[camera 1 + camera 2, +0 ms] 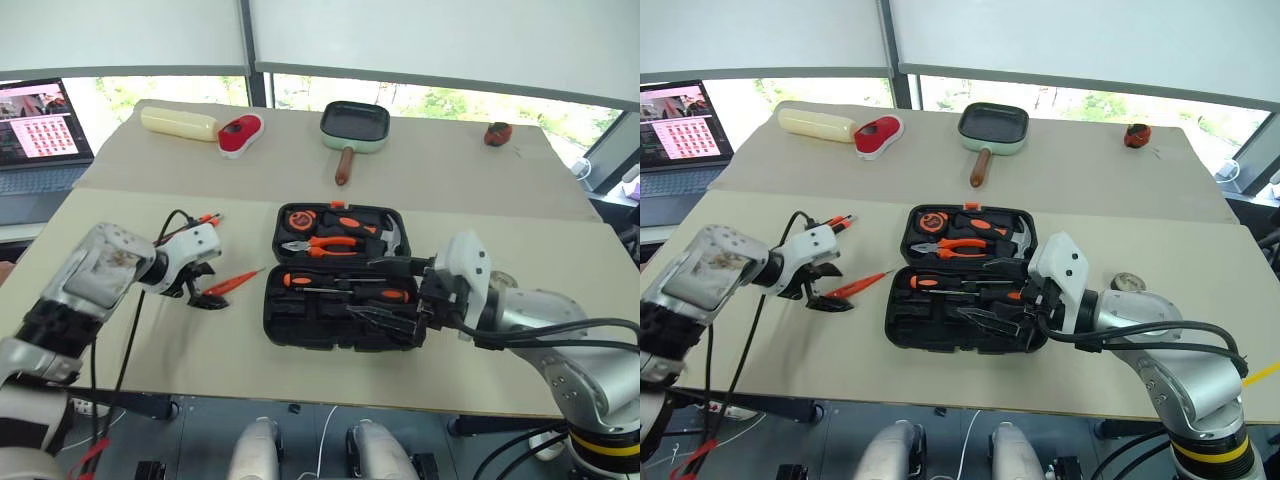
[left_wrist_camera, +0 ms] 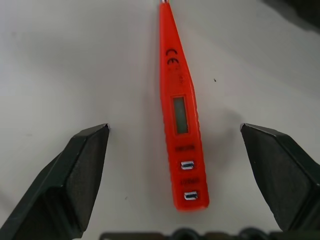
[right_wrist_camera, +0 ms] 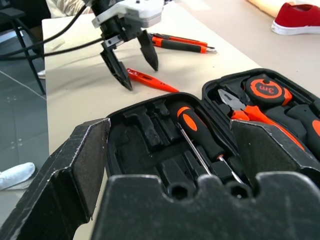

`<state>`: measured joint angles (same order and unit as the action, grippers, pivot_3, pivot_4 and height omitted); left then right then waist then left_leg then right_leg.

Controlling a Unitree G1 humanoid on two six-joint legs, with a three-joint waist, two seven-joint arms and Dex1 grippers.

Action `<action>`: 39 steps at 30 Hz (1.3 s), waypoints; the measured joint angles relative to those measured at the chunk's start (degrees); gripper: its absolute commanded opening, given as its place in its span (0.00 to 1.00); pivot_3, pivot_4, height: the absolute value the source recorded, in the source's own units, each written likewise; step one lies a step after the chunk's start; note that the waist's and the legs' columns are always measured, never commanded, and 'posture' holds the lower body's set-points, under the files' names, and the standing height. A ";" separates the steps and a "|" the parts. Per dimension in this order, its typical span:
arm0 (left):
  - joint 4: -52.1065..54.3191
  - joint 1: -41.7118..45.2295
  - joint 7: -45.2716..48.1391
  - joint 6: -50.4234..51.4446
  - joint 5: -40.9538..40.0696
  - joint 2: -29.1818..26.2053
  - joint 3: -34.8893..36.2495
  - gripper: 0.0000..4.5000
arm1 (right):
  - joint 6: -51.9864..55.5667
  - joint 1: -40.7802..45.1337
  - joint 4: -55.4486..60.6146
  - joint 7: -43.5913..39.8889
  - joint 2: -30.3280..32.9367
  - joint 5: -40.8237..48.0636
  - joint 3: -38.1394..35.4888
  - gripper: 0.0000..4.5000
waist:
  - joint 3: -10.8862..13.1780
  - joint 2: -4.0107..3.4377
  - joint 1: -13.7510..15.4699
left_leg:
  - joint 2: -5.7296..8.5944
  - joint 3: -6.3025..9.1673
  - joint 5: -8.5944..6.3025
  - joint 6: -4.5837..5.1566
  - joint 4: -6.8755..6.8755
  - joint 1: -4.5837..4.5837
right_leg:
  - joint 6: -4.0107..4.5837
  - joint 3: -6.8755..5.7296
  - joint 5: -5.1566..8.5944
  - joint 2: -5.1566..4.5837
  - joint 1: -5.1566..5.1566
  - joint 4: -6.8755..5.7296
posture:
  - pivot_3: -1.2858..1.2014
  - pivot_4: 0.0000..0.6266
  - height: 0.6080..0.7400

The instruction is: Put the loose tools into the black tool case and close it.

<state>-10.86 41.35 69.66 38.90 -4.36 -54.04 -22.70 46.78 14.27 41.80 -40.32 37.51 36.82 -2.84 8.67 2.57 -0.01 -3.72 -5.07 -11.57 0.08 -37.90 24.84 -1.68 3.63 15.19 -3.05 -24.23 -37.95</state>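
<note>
I logged: left end effector (image 1: 205, 293) released, straddling tester (image 2: 180, 115); right end effector (image 1: 385, 290) released over open case (image 1: 300, 325).

Silver-grey arms, white wrist housings, black cables, black two-fingered left pincer (image 1: 203, 290).

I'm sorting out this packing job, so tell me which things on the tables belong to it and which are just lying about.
Part of the job:
- black tool case, lying open
- orange tester screwdriver, between the open left gripper's fingers
- black-and-orange utility knife loose on the table

Just lying about:
- pale-green pan
- red shoe
- cream cylinder
- laptop
</note>
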 measured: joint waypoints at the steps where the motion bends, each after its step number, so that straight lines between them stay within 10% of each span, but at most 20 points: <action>1: -0.70 0.60 0.15 -0.61 0.58 0.28 -0.50 0.85 | 0.00 -0.03 0.07 0.31 0.00 0.01 0.01 1.00 | 0.00 0.00 0.10 | 0.00 0.00 0.00 0.00 0.00 0.00 | 0.00 0.00 0.00 0.00 -0.01 0.00 | 0.52 0.24 1.00; 11: -5.90 3.00 2.98 -6.26 5.13 2.87 -1.38 0.11 | -1.87 -4.92 0.43 1.59 0.73 -0.07 -0.28 1.00 | -0.06 -0.06 0.49 | 0.01 0.00 0.00 0.01 -0.02 -0.14 | -0.01 0.00 0.00 -0.01 0.10 -0.06 | 0.52 0.24 1.00; 27: -1.03 10.13 9.14 -11.69 -3.06 7.38 8.07 0.09 | 0.03 -10.84 2.66 -0.72 8.22 7.02 -6.60 1.00 | 0.04 0.10 0.70 | 0.07 0.11 0.00 0.05 -0.20 0.19 | -0.13 -0.10 -0.03 -0.08 0.05 0.06 | 0.52 0.24 1.00; 39: 7.75 11.74 11.99 -5.57 1.49 14.62 -6.60 0.09 | 0.01 -11.06 4.04 3.49 8.04 6.74 -4.80 1.00 | 0.04 0.10 0.05 | 0.07 0.22 0.00 0.05 -0.28 0.19 | -0.14 -0.07 -0.02 -0.01 0.05 -0.01 | 0.52 0.24 1.00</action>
<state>-3.10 53.09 81.65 33.33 -2.87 -39.42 -29.30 46.78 3.21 45.84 -36.83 45.54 43.56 -7.63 8.71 2.67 0.04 -3.65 -4.84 -11.58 0.13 -38.17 25.04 -1.82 3.56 15.17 -3.06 -24.18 -37.97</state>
